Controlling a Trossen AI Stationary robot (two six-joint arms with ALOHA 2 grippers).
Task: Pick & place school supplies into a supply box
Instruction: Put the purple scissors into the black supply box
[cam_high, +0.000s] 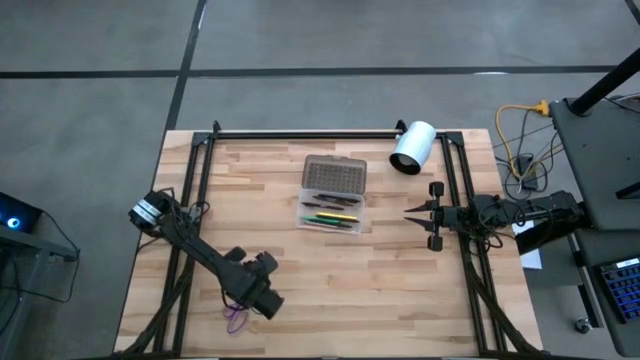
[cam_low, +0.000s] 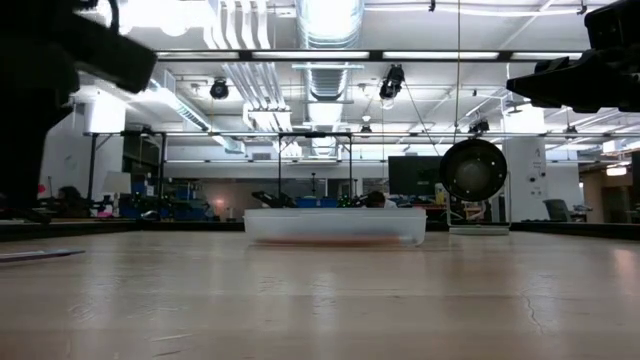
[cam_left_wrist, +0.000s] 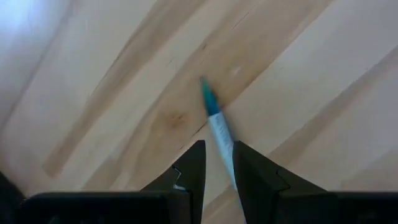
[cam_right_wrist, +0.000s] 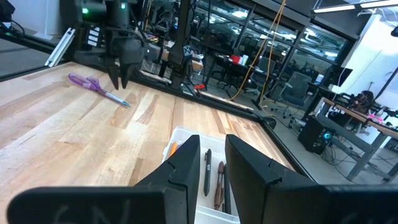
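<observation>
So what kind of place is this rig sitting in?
Most likely a robotics lab or open industrial workshop: bare ceiling ducts and strip lights overhead, a concrete floor around the wooden table, and desks with office chairs behind glass partitions.

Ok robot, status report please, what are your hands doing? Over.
Left hand open, low over teal-tipped pen. Right hand open, idle beside supply box. Scissors lie close by pen.

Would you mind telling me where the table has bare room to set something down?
The table is bare between the supply box and the right gripper, and across the near side right of the left gripper. It is crowded at the near-left corner, where that gripper hangs over a pen beside the scissors.
</observation>
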